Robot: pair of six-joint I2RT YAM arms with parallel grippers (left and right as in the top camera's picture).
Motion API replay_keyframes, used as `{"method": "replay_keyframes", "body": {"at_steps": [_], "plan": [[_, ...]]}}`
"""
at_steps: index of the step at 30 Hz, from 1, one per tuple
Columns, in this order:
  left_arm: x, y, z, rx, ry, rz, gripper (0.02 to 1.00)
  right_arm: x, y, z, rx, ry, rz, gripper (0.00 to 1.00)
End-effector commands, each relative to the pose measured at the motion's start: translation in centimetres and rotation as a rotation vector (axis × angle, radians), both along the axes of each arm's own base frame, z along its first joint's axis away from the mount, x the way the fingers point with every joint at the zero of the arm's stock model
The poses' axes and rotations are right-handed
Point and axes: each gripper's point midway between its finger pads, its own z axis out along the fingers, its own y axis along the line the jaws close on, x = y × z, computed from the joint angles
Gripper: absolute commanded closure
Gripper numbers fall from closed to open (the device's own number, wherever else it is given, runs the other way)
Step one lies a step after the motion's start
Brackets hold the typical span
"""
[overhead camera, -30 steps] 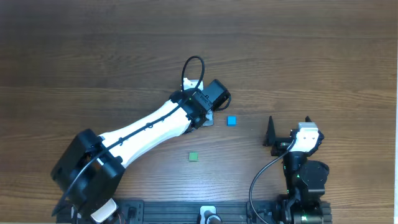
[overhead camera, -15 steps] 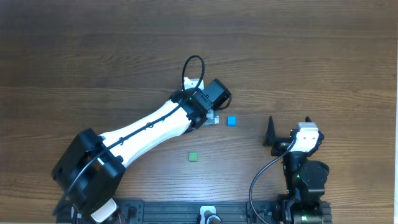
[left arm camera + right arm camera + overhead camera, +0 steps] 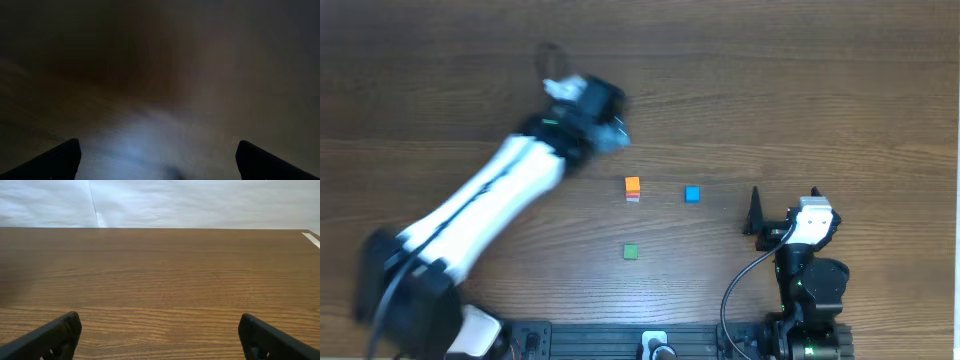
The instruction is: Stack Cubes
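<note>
While the left arm [image 3: 490, 200] hangs over the tabletop just left of the middle, blurred in the top view, the left jaws stand wide apart in their own wrist view with nothing between them: released and empty.

You have the orange cube [image 3: 632, 184] near the middle of the tabletop. A pale sliver [image 3: 633, 198] shows at its near edge, which looks like another cube underneath, though its colour is too small to tell. The blue cube [image 3: 692, 194] lies alone beside it on the right, not touching. The green cube [image 3: 630, 252] lies nearer the arm bases, apart from both.

The right arm [image 3: 805, 260] sits close to its base. The right jaws are also spread open and hold nothing, and they face bare wood.

By my reading, one placement is done and you are between cubes, so the step in hand is drawing the left arm back from the stack. Blue and green both lie loose.

For the next move:
- Bring open jaws straight down over one loose cube, square to its faces.
- Clench on its sides and lift it clear.
- Centre it over the orange cube before lowering.
- Set it down gently and let go without a sideways nudge; a stack this small would likely topple at a light bump.
</note>
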Motion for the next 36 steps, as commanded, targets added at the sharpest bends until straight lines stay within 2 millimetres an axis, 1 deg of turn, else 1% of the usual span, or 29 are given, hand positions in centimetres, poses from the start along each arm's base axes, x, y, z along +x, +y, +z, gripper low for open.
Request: {"method": "replay_keyframes", "body": {"at_steps": [1, 3, 5, 6, 8, 10, 11, 15, 16, 20, 22, 23, 26, 31, 34, 36], "plan": [[0.5, 6.2, 8.3, -0.034, -0.202, 0.029, 0.018, 0.0, 0.0, -0.1, -0.003, -0.002, 0.002, 0.009], [-0.2, 9.3, 11.4, -0.058, -0.280, 0.058, 0.020, 0.0, 0.0, -0.1, -0.003, -0.002, 0.002, 0.009], [-1.0, 11.3, 13.1, -0.066, -0.340, 0.079, 0.020, 0.0, 0.0, -0.1, -0.003, -0.002, 0.002, 0.009], [-2.3, 13.2, 14.3, -0.063, -0.398, 0.120, 0.020, 0.0, 0.0, -0.1, -0.003, -0.002, 0.002, 0.009], [-3.9, 14.6, 15.1, -0.051, -0.463, 0.145, 0.023, 0.0, 0.0, -0.1, -0.003, -0.002, 0.002, 0.007], [-5.5, 15.4, 15.3, -0.033, -0.525, 0.148, 0.020, 0.0, 0.0, -0.1, -0.003, -0.002, 0.002, 0.007], [-7.0, 15.9, 15.0, -0.017, -0.579, 0.150, 0.020, 0.0, 0.0, -0.1, -0.003, -0.002, 0.002, 0.007], [-9.8, 17.0, 13.7, 0.005, -0.705, 0.167, 0.020, 0.0, 0.0, -0.1, -0.003, -0.002, 0.002, 0.009], [-10.8, 17.1, 12.8, 0.000, -0.746, 0.169, 0.023, 0.0, 0.0, -0.1, -0.003, -0.002, 0.002, 0.009], [-12.6, 17.2, 10.0, -0.007, -0.805, 0.170, 0.018, 0.0, 0.0, -0.1, -0.003, -0.002, 0.002, 0.007], [-13.0, 17.1, 8.3, -0.010, -0.803, 0.166, 0.020, 0.0, 0.0, -0.1, -0.003, -0.002, 0.002, 0.009], [-13.2, 16.8, 6.8, -0.019, -0.794, 0.154, 0.018, 0.0, 0.0, -0.1, -0.003, -0.002, 0.002, 0.007], [-13.2, 16.3, 5.3, -0.037, -0.790, 0.126, 0.020, 0.0, 0.0, -0.1, -0.003, -0.002, 0.002, 0.009], [-13.1, 15.1, 3.9, -0.050, -0.815, 0.072, 0.020, 0.0, 0.0, -0.1, -0.003, -0.002, 0.002, 0.007], [-13.0, 14.6, 3.6, -0.037, -0.845, 0.035, 0.020, 0.0, 0.0, -0.1, -0.003, -0.002, 0.002, 0.007], [-13.0, 14.0, 3.7, -0.009, -0.877, -0.023, 0.020, 0.0, 0.0, -0.1, -0.003, -0.002, 0.002, 0.007]]}}
